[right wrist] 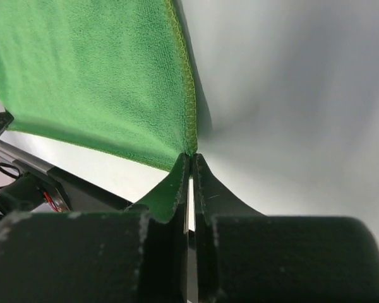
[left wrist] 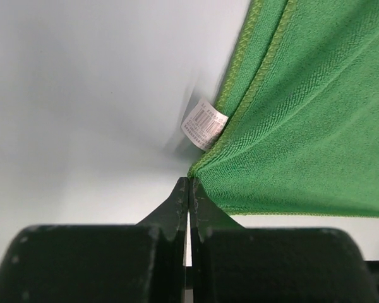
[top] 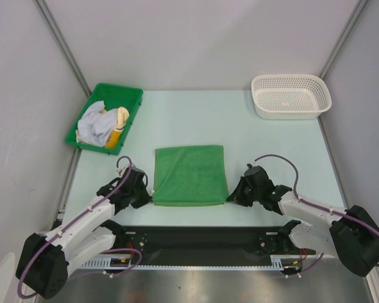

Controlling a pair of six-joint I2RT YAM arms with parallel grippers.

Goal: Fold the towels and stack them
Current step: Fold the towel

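Observation:
A green towel (top: 189, 174) lies spread in the middle of the table, its near edge lifted a little. My left gripper (top: 150, 197) is shut on its near left corner, and in the left wrist view the green towel (left wrist: 303, 113) with its white label (left wrist: 204, 124) hangs from the tips of that gripper (left wrist: 189, 182). The right gripper (top: 230, 197) is shut on the near right corner; the right wrist view shows the towel's hemmed corner (right wrist: 114, 76) pinched in that gripper (right wrist: 191, 158). More towels, a white one (top: 95, 126) and a yellow one (top: 117, 126), lie crumpled in the tray.
A green plastic tray (top: 125, 95) stands at the far left of the table. A white mesh basket (top: 290, 96) stands at the far right. Grey walls close in on both sides.

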